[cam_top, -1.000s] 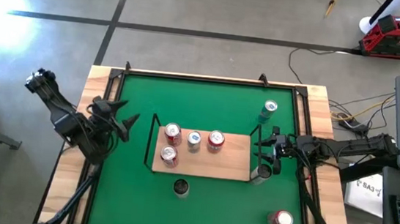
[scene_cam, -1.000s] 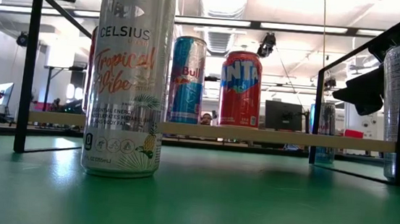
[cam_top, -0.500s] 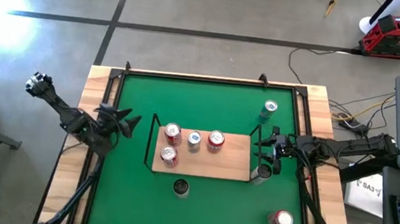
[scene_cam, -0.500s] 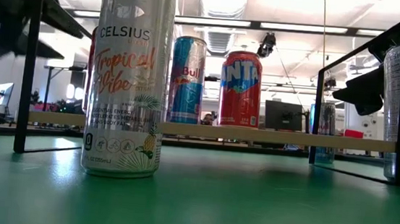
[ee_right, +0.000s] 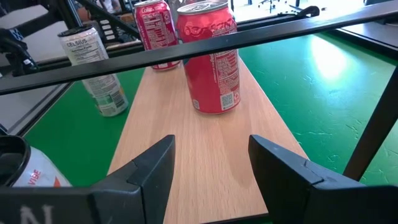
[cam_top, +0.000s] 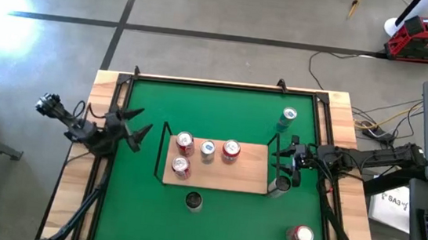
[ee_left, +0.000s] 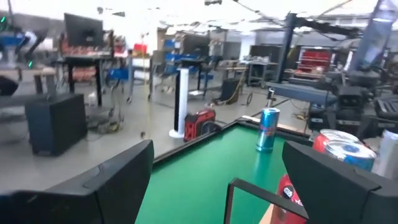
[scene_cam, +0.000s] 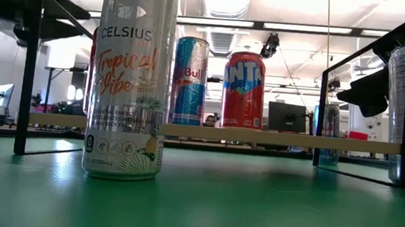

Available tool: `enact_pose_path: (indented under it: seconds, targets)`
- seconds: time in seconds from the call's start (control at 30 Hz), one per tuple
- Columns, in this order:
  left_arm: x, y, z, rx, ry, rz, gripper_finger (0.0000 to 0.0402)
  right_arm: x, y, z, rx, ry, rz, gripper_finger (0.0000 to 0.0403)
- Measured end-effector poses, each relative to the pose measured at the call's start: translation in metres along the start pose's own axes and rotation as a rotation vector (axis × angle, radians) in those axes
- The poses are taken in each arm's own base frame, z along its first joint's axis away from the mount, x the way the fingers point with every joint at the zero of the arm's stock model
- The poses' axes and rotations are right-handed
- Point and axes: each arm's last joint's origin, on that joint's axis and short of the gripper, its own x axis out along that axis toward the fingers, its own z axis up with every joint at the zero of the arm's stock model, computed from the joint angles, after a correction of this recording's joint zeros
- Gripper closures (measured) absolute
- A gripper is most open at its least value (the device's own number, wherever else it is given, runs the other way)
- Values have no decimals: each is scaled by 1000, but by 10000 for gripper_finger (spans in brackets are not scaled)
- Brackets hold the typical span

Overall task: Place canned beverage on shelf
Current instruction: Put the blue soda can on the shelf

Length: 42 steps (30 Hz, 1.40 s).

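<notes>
my right gripper (cam_top: 283, 168): fingers part open, empty, at the shelf's (cam_top: 248, 177) right end
my left gripper (cam_top: 136, 122): fingers apart, left of shelf, clear

On the tall silver can (scene_cam: 130, 78) standing on the green mat (scene_cam: 201, 209), "CELSIUS" was read in dark capitals, with "Tropical Vibe" in orange script beneath it; the small print lower down could not be made out. "Red Bull" was partly legible on the blue-and-silver can (scene_cam: 190, 81) on the shelf (scene_cam: 215, 133), and white letters "NTA" were read on the red can (scene_cam: 243, 90) beside it. In the right wrist view, "CELSIUS" was also legible on a silver can (ee_right: 93, 70).
</notes>
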Motion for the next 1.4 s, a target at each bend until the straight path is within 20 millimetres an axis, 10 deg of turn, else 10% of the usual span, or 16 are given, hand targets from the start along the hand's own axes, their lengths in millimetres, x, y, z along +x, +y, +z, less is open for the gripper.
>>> enact_pose_path:
  seconds: [1.4]
  targets:
    - [-3,-3,-30,11,15,-212,61,0,0,0,0,0,0,207]
